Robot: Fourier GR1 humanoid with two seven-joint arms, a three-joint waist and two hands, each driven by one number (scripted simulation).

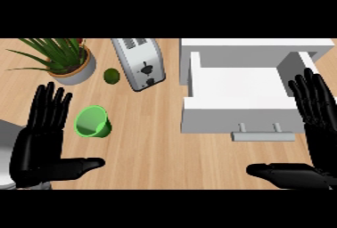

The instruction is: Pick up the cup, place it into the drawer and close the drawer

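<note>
A green cup (pixel 92 122) stands upright on the wooden counter at the left, its mouth facing up. Just left of it my left hand (pixel 38 138) is open, fingers straight and pointing up, thumb stretched out to the right below the cup, not touching it. The white drawer (pixel 237 95) stands pulled open at the right, its inside bare, its grey handle (pixel 263 135) facing me. At the view's right edge my right hand (pixel 316 133) is open too, fingers up beside the drawer's right wall, thumb pointing left under the handle.
A silver toaster (pixel 138 62) stands at the back middle. Beside it lies a small green lime (pixel 112 75), with a potted plant (pixel 63 58) at the back left. Something grey (pixel 8 147) shows at the left edge behind my left hand.
</note>
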